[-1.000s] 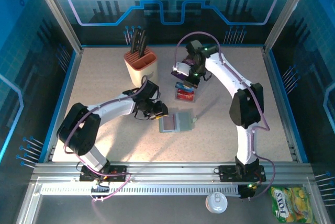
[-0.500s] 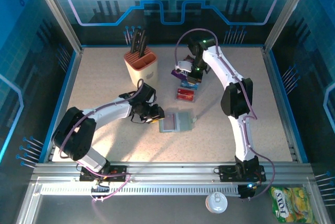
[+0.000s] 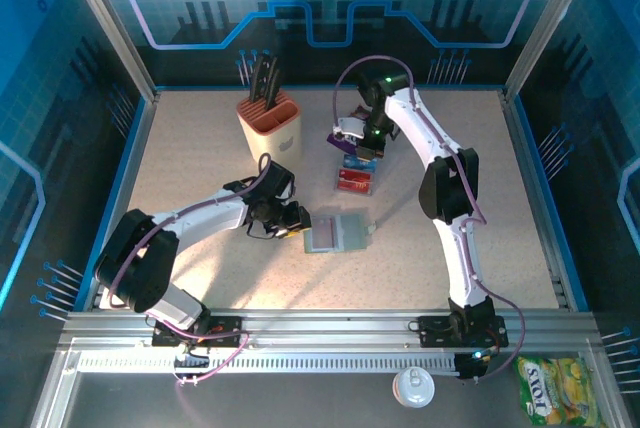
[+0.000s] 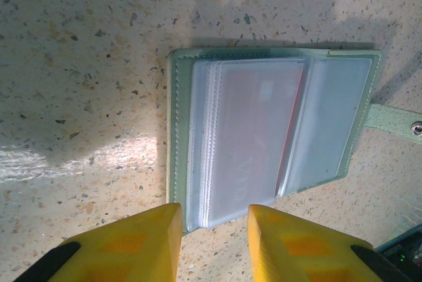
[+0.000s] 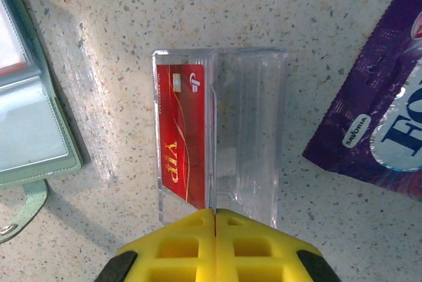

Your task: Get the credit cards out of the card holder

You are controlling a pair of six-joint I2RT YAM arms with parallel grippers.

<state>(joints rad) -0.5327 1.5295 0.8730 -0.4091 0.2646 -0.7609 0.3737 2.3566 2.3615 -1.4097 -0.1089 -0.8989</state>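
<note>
Lying flat just ahead of left claw (image 4: 214, 215): card holder (image 4: 264, 124).

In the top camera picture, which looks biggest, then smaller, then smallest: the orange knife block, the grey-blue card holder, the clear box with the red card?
1. beige-and-orange knife block, though it stands nearer the camera
2. grey-blue card holder
3. clear box with the red card

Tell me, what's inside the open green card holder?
The card holder lies open. Inside are clear sleeves stacked like pages, and a reddish card shows through the top one. Any cards in the sleeves underneath are covered.
</note>
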